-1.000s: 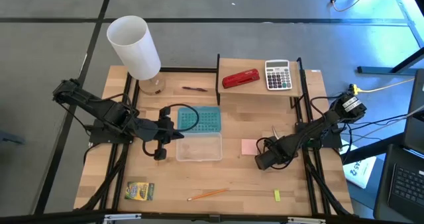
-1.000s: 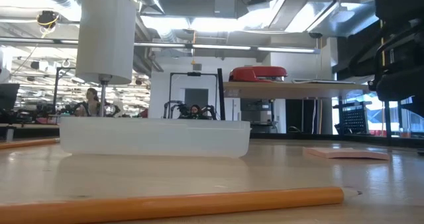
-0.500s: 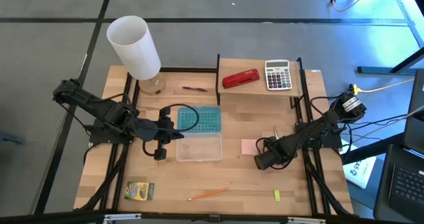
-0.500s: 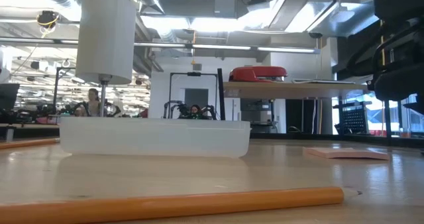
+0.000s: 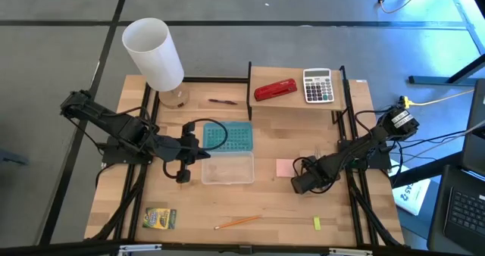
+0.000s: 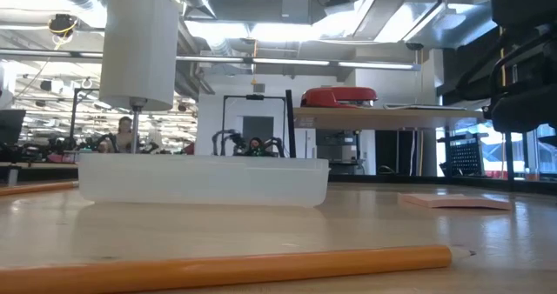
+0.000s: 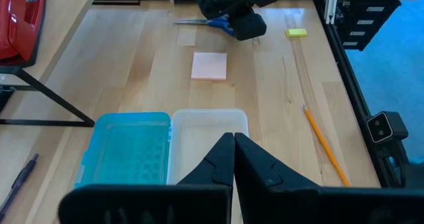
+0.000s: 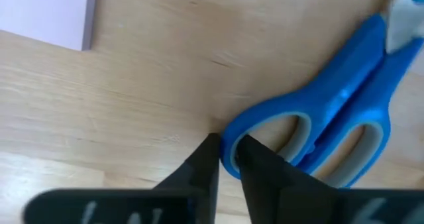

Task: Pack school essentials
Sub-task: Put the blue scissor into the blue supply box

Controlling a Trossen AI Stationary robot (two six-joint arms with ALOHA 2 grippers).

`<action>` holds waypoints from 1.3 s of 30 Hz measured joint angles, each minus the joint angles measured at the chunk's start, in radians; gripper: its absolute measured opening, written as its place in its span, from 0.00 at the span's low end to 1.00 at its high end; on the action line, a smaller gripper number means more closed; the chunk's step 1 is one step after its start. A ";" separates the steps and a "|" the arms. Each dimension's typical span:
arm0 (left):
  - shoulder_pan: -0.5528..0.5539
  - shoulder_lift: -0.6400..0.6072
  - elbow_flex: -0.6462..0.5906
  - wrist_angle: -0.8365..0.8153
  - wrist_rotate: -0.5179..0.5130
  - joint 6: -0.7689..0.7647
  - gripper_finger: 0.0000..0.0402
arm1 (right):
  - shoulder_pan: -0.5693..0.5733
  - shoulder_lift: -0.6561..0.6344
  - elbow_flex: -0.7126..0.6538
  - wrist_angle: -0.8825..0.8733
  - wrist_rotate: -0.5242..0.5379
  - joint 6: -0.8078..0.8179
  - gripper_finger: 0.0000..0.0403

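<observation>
My right gripper (image 5: 303, 183) points down over the blue-handled scissors (image 8: 331, 124), near the table's right side, and is shut on one handle loop. The pink sticky-note pad (image 5: 284, 167) lies just beside it. My left gripper (image 7: 233, 142) hangs shut and holding nothing above the clear box (image 5: 227, 167), whose teal lid (image 5: 227, 137) lies open behind it. Flat on the table are the crayon box (image 5: 160, 218), an orange pencil (image 5: 239, 221) and the yellow block (image 5: 317, 223) near the front edge, and the dark-red pen (image 5: 222, 101) at the back. My right gripper pinches the rim of one blue handle loop (image 8: 229, 143) at its rounded end. One finger (image 8: 255, 159) stands inside the loop and the other outside it. The fingers come from above, pointing down. The scissors lie flat on the table.
A raised wooden shelf at the back right carries the red stapler (image 5: 275, 90) and the grey calculator (image 5: 318, 85). A tall white cylinder (image 5: 155, 53) stands at the back left. Black frame rails run along both sides of the table.
</observation>
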 joint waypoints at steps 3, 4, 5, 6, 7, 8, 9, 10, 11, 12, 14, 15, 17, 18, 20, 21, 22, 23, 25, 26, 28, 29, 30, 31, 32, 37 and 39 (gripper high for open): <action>0.000 0.000 0.000 0.000 0.000 0.001 0.00 | 0.000 0.000 0.000 0.008 0.008 -0.001 0.09; 0.000 0.000 0.000 0.000 0.000 0.000 0.00 | 0.001 0.000 0.000 0.010 0.012 -0.002 0.08; 0.000 0.000 0.000 0.000 0.000 0.001 0.00 | 0.001 0.000 0.000 0.012 0.013 -0.002 0.07; 0.000 0.000 0.000 0.000 0.000 0.001 0.00 | 0.001 0.000 0.000 0.013 0.014 -0.004 0.07; 0.000 0.000 0.000 0.000 0.000 0.002 0.00 | 0.001 0.000 0.000 0.014 0.014 -0.007 0.07; 0.000 0.000 0.000 0.000 0.000 0.002 0.00 | 0.001 0.000 0.000 0.015 0.013 -0.019 0.07; 0.000 0.000 0.000 0.000 0.000 0.001 0.00 | 0.001 0.000 0.000 0.016 0.010 -0.026 0.07; 0.000 0.000 0.000 0.000 0.000 0.001 0.00 | 0.001 0.000 0.000 0.017 0.005 -0.035 0.08; 0.000 0.000 0.000 0.000 0.000 0.002 0.00 | 0.000 0.000 0.000 0.018 0.000 -0.050 0.08; 0.000 0.000 0.000 0.000 0.000 0.002 0.00 | 0.000 0.000 0.003 0.015 -0.002 -0.057 0.08; 0.000 0.000 0.000 0.000 0.000 0.002 0.00 | 0.000 0.004 0.016 0.006 0.001 -0.082 0.08; 0.000 0.000 0.000 0.000 0.000 0.002 0.00 | 0.000 0.005 0.024 0.007 0.002 -0.099 0.07; 0.000 0.000 0.000 0.000 0.000 0.002 0.00 | 0.000 0.004 0.048 0.020 0.000 -0.133 0.07; 0.000 0.000 0.000 0.000 0.000 0.002 0.00 | 0.001 0.003 0.058 0.022 0.000 -0.145 0.07; 0.000 0.000 0.000 0.000 0.000 0.002 0.00 | 0.001 0.004 0.072 0.006 -0.001 -0.179 0.07; 0.000 0.000 0.000 0.000 0.000 0.002 0.00 | 0.001 0.004 0.082 0.005 -0.002 -0.185 0.07; 0.000 0.000 0.000 0.000 0.000 0.002 0.00 | 0.001 0.004 0.095 0.005 -0.002 -0.191 0.07; 0.000 0.000 0.000 0.000 0.000 0.002 0.00 | 0.001 0.004 0.106 0.000 -0.002 -0.207 0.07; 0.000 0.000 0.000 0.000 0.000 0.002 0.00 | 0.001 0.004 0.127 -0.029 -0.001 -0.241 0.07; 0.000 0.000 0.000 0.000 0.000 0.002 0.00 | 0.001 0.004 0.139 -0.041 -0.001 -0.260 0.06; 0.000 0.000 0.000 0.000 0.000 0.002 0.00 | 0.000 0.003 0.172 -0.055 -0.001 -0.298 0.06; 0.000 0.000 0.000 0.000 0.000 0.002 0.00 | 0.000 0.003 0.190 -0.070 -0.001 -0.320 0.07; 0.000 0.000 0.000 0.000 0.000 0.002 0.00 | 0.000 0.003 0.207 -0.091 -0.001 -0.346 0.07; 0.000 0.000 0.000 0.000 0.000 0.002 0.00 | 0.000 0.003 0.225 -0.111 -0.001 -0.368 0.07; 0.000 0.000 0.000 0.000 0.000 0.002 0.00 | 0.000 0.003 0.245 -0.129 0.002 -0.388 0.07; 0.000 0.000 0.000 0.000 0.000 0.002 0.00 | -0.022 0.002 0.362 -0.222 0.017 -0.518 0.06; 0.000 0.000 0.000 -0.001 0.000 0.002 0.00 | -0.040 0.002 0.408 -0.260 0.023 -0.573 0.06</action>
